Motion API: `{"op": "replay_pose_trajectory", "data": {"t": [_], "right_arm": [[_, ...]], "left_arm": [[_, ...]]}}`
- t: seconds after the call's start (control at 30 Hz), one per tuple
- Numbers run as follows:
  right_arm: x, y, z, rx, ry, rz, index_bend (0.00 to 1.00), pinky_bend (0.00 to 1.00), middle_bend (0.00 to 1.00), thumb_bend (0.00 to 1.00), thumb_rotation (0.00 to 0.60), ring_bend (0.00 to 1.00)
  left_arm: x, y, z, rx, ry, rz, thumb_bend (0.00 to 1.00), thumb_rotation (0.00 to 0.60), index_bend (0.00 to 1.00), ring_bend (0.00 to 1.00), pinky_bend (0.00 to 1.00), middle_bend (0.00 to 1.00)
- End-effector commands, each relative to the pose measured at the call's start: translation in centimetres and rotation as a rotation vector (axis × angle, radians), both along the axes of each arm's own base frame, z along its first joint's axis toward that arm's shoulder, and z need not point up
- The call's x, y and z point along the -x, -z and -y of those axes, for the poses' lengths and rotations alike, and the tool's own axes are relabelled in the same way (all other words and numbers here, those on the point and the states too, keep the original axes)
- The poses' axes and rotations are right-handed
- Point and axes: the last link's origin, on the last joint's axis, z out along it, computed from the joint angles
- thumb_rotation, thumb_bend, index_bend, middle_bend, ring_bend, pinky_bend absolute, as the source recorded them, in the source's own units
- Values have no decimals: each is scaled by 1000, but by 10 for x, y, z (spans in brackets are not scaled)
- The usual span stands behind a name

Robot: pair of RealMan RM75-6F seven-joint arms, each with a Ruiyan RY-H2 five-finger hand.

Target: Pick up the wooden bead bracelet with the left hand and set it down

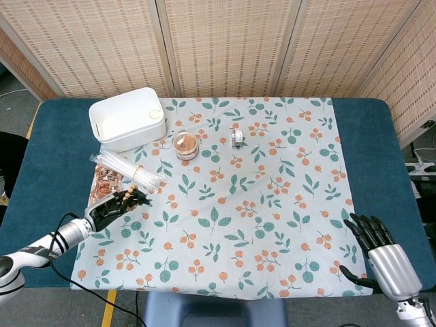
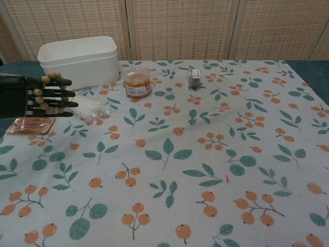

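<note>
Head view looks steeply down from high over the whole counter (image 1: 381, 136); chest view sits low and close, facing forward, sharing left hand (image 2: 31, 96).

The middle and near side of the tablecloth (image 1: 272, 225) lie open for a hand to pass. Obstacles crowd the far left: a white tub (image 1: 128, 118), a bundle of clear tubes (image 1: 126, 169) beside a copper packet (image 1: 105, 178), an orange-lidded jar (image 1: 185, 145) and a small tin (image 1: 237, 137) further right.
</note>
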Motion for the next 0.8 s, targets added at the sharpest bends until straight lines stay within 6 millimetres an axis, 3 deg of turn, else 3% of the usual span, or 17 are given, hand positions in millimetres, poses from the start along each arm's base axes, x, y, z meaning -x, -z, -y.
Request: {"op": "replay_pose_trajectory", "data": {"t": [0.03, 0.1, 0.17, 0.23, 0.3, 0.43, 0.47, 0.57, 0.6, 0.8], "right_arm": [[0, 0, 0, 2, 0, 1, 0, 0, 0, 200, 432, 0], [0, -1, 0, 2, 0, 1, 0, 0, 0, 200, 433, 0], [0, -1, 0, 2, 1, 1, 0, 0, 0, 200, 434, 0], [0, -1, 0, 1, 2, 1, 0, 0, 0, 200, 433, 0], [0, 0, 0, 0, 2, 1, 0, 0, 0, 200, 434, 0], [1, 0, 0, 1, 3, 0, 0, 0, 0, 200, 432, 0], [1, 0, 1, 0, 4, -1, 0, 0, 0, 200, 433, 0], [1, 0, 1, -3, 4, -2, 0, 0, 0, 200, 432, 0], [1, 0, 1, -3, 4, -2, 0, 0, 0, 200, 432, 0], [1, 0, 1, -3, 4, -2, 0, 0, 0, 200, 434, 0]], "left_arm": [[1, 1, 0, -3, 16, 0, 1000, 600, 324, 94, 0, 334], [1, 2, 1, -4, 30, -6, 996, 600, 309, 89, 0, 329], [1, 2, 1, -10, 38, -7, 920, 600, 292, 83, 0, 322], [1, 3, 1, -15, 47, -10, 707, 600, 274, 77, 0, 313], [2, 3, 1, -19, 50, -13, 583, 600, 272, 77, 0, 310], [3, 4, 1, -15, 35, 1, 467, 596, 285, 79, 0, 312], [4, 5, 1, -13, 32, 0, 454, 571, 296, 83, 0, 315], [5, 6, 0, -6, 5, 11, 435, 334, 335, 103, 0, 339], [6, 6, 0, -4, -6, 14, 434, 286, 353, 110, 0, 349], [8, 7, 0, -1, -56, 9, 416, 179, 541, 159, 0, 451]]}}
